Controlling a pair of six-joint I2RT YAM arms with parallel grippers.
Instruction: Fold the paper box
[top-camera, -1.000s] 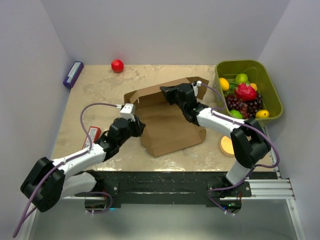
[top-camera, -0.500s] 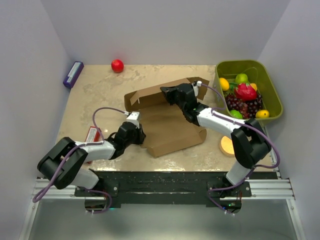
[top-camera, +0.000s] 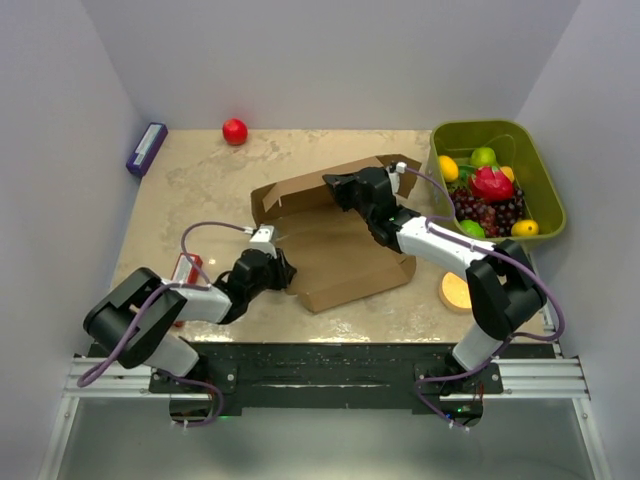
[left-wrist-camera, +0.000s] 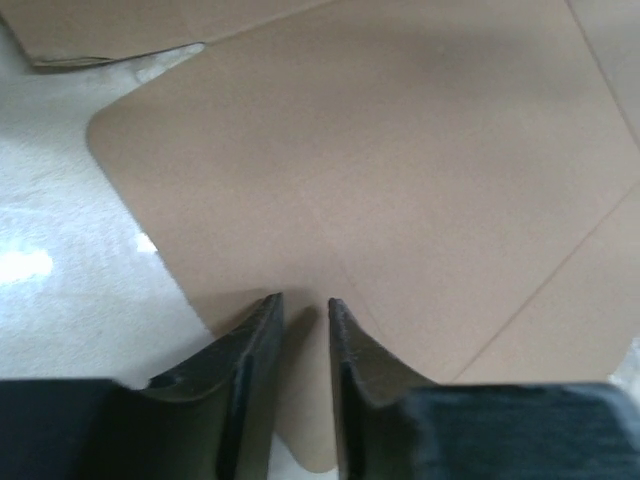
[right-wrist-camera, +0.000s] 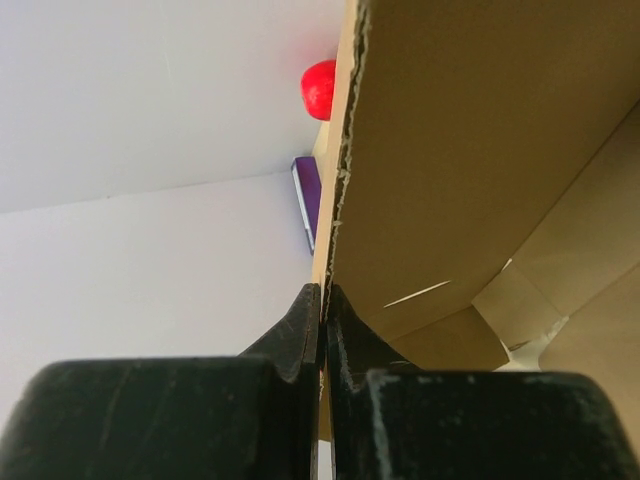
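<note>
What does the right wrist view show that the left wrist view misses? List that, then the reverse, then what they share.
Only the right wrist view: a red ball, a purple box, the pale wall, and the right jaws shut on a raised edge of the paper box.
Only the left wrist view: the marbled tabletop, a rounded flap lying over it, and the left jaws slightly apart above that flap.
Both: brown cardboard of the paper box fills much of each picture.
</note>
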